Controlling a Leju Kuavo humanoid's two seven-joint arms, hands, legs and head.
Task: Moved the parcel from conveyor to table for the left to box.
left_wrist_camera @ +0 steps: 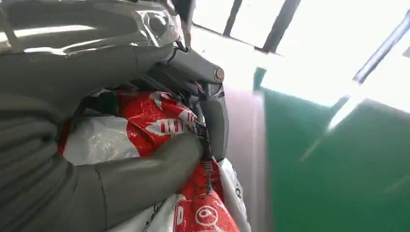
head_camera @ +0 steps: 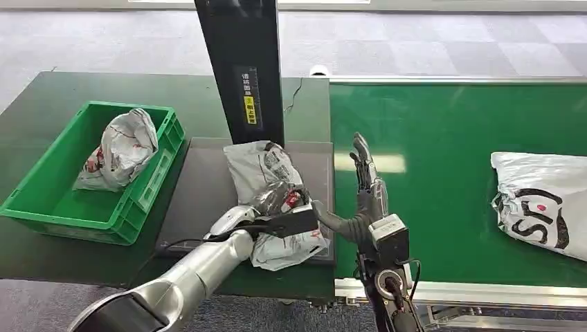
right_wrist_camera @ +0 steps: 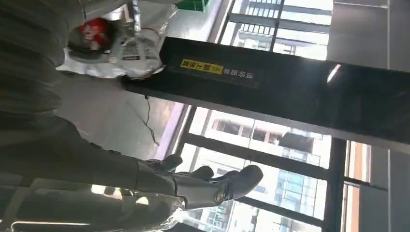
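Observation:
A grey and white parcel (head_camera: 259, 166) with red print lies on the dark plate (head_camera: 201, 200) of the table, next to the conveyor. My left hand (head_camera: 280, 207) grips its middle; in the left wrist view the thumb and fingers (left_wrist_camera: 212, 121) close around the crumpled red and white parcel (left_wrist_camera: 159, 121). My right hand (head_camera: 365, 173) stands upright with straight fingers at the left edge of the green conveyor belt (head_camera: 443, 138), just right of the parcel, holding nothing. The right wrist view shows that hand (right_wrist_camera: 208, 186) spread and the parcel (right_wrist_camera: 116, 48) beyond it.
A green bin (head_camera: 41, 200) on the left holds another bagged parcel (head_camera: 121, 149). A black post (head_camera: 242, 69) rises right behind the plate. A white parcel with black print (head_camera: 540, 200) lies on the belt at the far right.

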